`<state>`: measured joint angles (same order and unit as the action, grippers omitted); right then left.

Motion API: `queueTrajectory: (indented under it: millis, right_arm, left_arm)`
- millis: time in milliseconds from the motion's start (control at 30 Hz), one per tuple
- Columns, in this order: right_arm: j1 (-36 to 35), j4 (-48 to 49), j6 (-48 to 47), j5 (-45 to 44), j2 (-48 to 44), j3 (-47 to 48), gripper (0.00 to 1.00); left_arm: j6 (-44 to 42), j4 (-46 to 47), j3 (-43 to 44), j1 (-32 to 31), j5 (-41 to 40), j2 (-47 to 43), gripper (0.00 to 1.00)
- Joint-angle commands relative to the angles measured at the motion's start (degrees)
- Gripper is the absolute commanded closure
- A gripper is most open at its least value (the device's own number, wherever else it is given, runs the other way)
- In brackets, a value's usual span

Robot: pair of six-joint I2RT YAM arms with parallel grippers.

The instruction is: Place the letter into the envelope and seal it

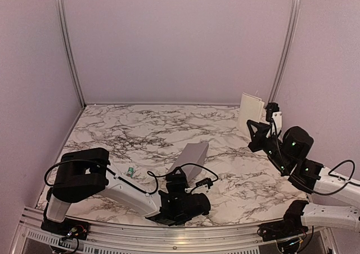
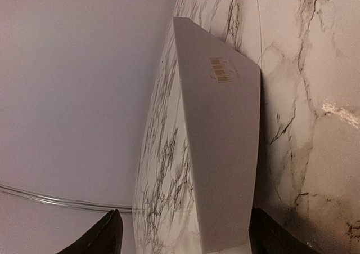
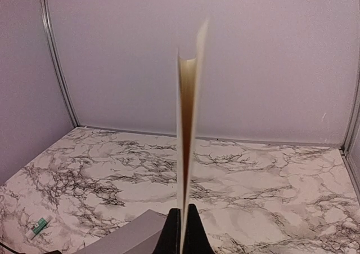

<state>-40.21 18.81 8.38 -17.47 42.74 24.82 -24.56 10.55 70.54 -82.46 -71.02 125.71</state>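
The task is at an early stage: both papers are in hand or nearly so, but nothing is inserted and nothing is sealed.

The right claw (image 1: 254, 128) is closed tight on the letter (image 1: 251, 110). It pinches the bottom edge, and the sheet stands upright above the fingertips. In the right wrist view the letter (image 3: 187, 130) shows edge-on, its folded panels slightly parted at the top.

The left claw (image 1: 180, 181) is spread wide around the near end of the envelope (image 1: 192, 157). In the left wrist view the envelope (image 2: 222, 152) lies against the finger (image 2: 273, 240) on the table side, while the other finger (image 2: 107, 237) stands clear of it. I judge the envelope to be propped rather than clamped. It slants down and away from this claw, its far end resting on the table (image 1: 140, 130). Its face carries a small barcode sticker (image 2: 221, 70). I cannot tell whether the flap is open.

The letter is well apart from the envelope, off to the right of the left claw and higher. 2 steps remain: sliding the letter into the envelope's mouth and closing the flap. A small green-white tube (image 1: 130, 172), possibly glue for sealing, lies on the table just left of the left claw, with neither claw holding it.
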Motion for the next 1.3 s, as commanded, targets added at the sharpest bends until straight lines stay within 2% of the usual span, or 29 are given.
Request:
queueTrajectory:
  millis: [0, 100, 233, 433, 600, 667, 967, 1100, 1267]
  right_arm:
    - [0.56, 0.17, -0.56, 0.49, -0.66, -0.12, 1.0]
    - [0.57, 0.17, -0.55, 0.71, -0.75, -0.12, 1.0]
    - [0.57, 0.17, -0.57, 0.86, -1.05, -0.2, 1.0]
    - [0.54, 0.7, -0.83, 0.87, -0.24, -0.17, 1.0]
    - [0.56, 0.67, -0.78, 1.19, 0.31, -0.08, 1.0]
    - [0.56, 0.75, -0.82, 1.07, 0.32, -0.12, 1.0]
    - [0.56, 1.01, -0.78, 1.19, 1.22, 0.2, 1.0]
    - [0.54, 0.78, -0.65, 1.65, 1.0, 0.19, 1.0]
    - [0.54, 0.83, -0.49, 2.01, 0.41, 0.05, 1.0]
  left_arm:
    - [-5.74, 2.35, 2.72, -0.28, -2.68, 2.49, 0.23]
    - [-12.78, 10.23, 1.82, -0.51, -3.86, 3.15, 0.28]
    - [-15.7, 11.17, 3.82, -0.72, -3.25, 3.95, 0.38]
    - [-18.63, 11.9, 6.16, -0.77, -2.01, 4.37, 0.72]
    - [-19.78, 12.04, 7.2, -0.77, -0.93, 3.37, 0.93]
    - [-19.34, 12.04, 6.87, -0.75, -0.46, 2.3, 0.98]
    - [-8.91, 11.48, 0.93, -0.24, 5.51, -7.82, 1.0]
    - [-7.0, 11.0, -1.43, 0.19, 6.83, -10.9, 1.0]
    - [1.57, 4.85, -2.08, 0.61, 13.6, -16.19, 1.0]
